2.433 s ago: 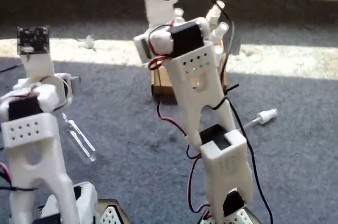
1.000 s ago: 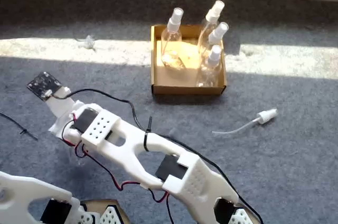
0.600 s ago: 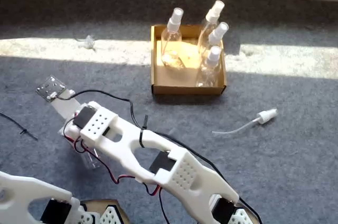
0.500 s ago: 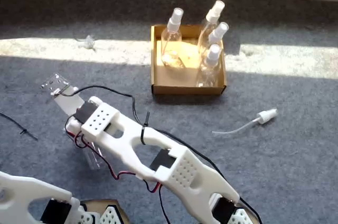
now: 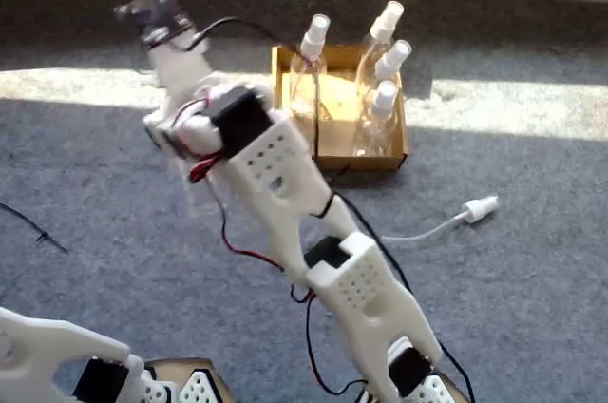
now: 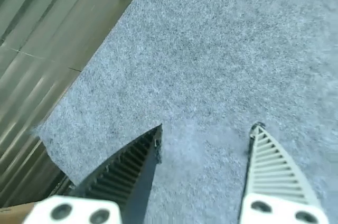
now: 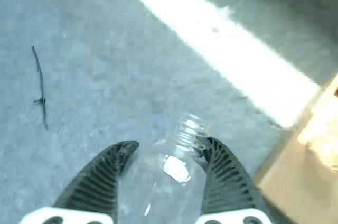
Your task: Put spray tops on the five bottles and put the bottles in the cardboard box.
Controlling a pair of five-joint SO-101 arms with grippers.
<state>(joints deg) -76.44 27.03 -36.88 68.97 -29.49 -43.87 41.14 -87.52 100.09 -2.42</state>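
Your right gripper point(image 7: 170, 149): clamped on uncapped bottle point(image 7: 165, 182) | left gripper point(image 6: 205, 131): wide apart, empty | high view: spray top point(image 5: 481, 206) at 3 o'clock

A bright strip of sun crosses the far side of the surface point(image 5: 95, 184) and glares on the cardboard box point(image 5: 370, 162). The rest is shaded. The close bottle point(image 7: 169, 182) looks blurry

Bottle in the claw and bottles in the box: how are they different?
The held bottle has an open neck; the four boxed bottles wear white spray tops. The held bottle sits between the right gripper's fingers, outside the cardboard box; the boxed bottles stand upright inside it. All are clear.
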